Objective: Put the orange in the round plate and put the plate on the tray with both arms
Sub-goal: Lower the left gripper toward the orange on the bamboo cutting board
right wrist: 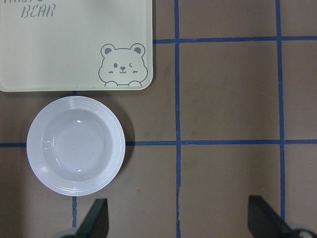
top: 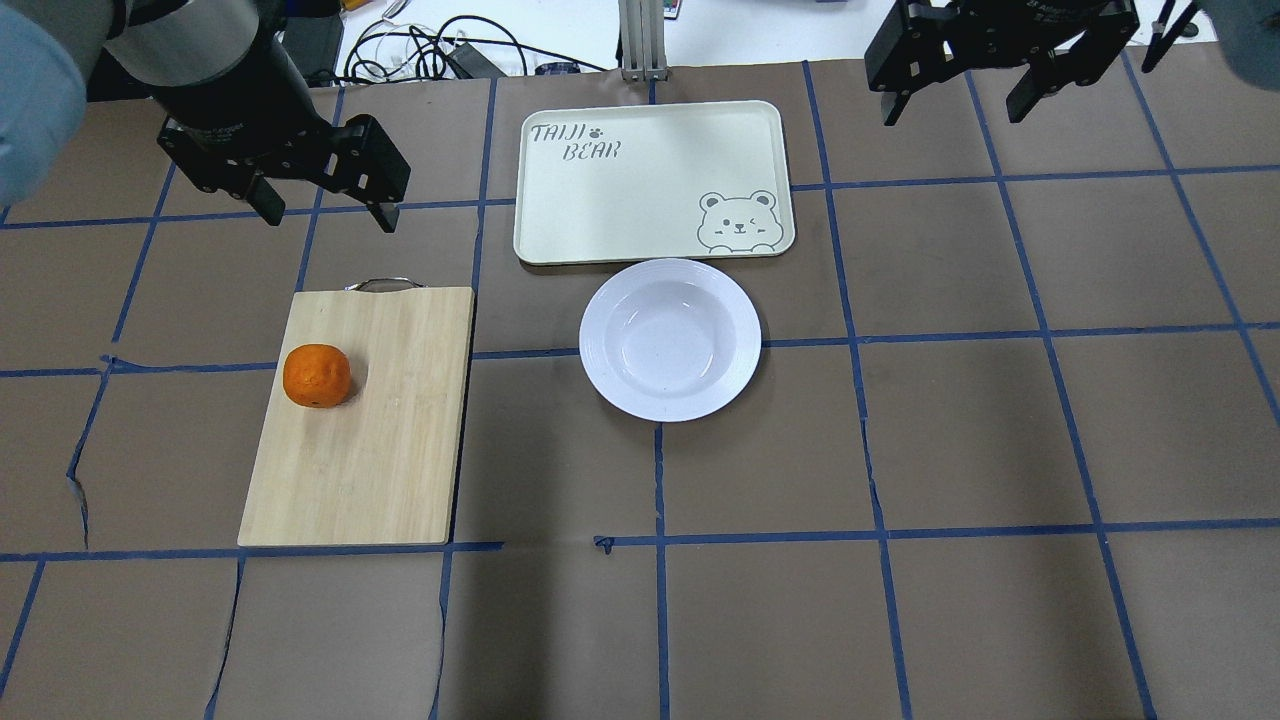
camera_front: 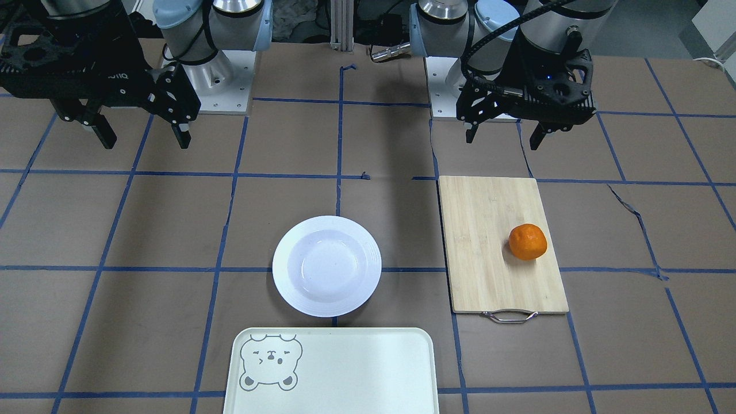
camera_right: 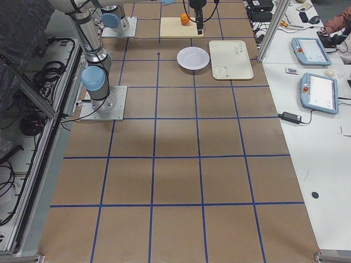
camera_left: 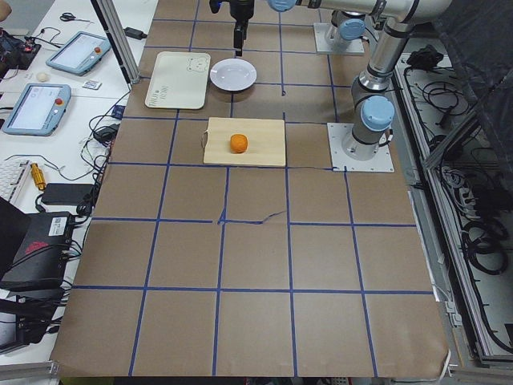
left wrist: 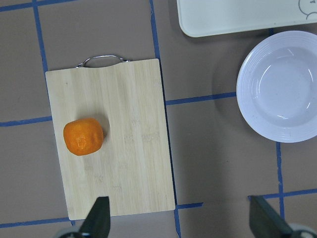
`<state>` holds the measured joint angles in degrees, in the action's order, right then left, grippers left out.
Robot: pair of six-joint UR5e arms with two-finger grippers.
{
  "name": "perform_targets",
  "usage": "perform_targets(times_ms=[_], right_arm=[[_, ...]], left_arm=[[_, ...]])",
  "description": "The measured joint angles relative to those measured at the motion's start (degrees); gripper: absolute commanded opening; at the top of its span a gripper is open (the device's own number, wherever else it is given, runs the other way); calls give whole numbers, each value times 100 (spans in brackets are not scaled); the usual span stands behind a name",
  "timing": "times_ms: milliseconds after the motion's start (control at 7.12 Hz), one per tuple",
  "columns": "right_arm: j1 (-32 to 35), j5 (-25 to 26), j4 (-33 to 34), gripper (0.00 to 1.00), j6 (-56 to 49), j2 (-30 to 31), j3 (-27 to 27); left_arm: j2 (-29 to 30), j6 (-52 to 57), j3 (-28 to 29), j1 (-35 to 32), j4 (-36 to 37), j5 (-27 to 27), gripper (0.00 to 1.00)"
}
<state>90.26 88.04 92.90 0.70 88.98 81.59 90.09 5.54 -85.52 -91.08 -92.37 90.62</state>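
Note:
The orange (top: 317,375) lies on a bamboo cutting board (top: 380,440), toward the board's outer long edge. An empty white round plate (top: 670,338) rests on the table at mid-width. It lies just on the robot's side of the pale tray (top: 640,180), which has a bear face in one corner. My left gripper (top: 325,215) hangs open high above the table, roughly over the board. The right gripper (top: 955,112) is open too, raised above the far right of the table and apart from the plate and tray. In the left wrist view the orange (left wrist: 83,136) and plate (left wrist: 280,87) both lie below me.
Brown paper with a blue tape grid covers the table (top: 900,450). A metal handle (top: 382,284) sticks out of the board's far end. Cables (top: 430,50) lie beyond the table's far edge. Tablets (camera_right: 318,93) sit on a side bench.

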Motion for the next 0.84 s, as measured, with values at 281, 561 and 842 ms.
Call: perform_targets(times_ms=[281, 561, 842], right_arm=[[0, -1, -4, 100, 0, 2, 7], [-1, -2, -1, 100, 0, -27, 16], [-47, 0, 0, 100, 0, -68, 39]], left_arm=[[-1, 0, 0, 2, 0, -1, 100], [-4, 0, 0, 3, 3, -1, 100], [-8, 8, 0, 9, 1, -14, 100]])
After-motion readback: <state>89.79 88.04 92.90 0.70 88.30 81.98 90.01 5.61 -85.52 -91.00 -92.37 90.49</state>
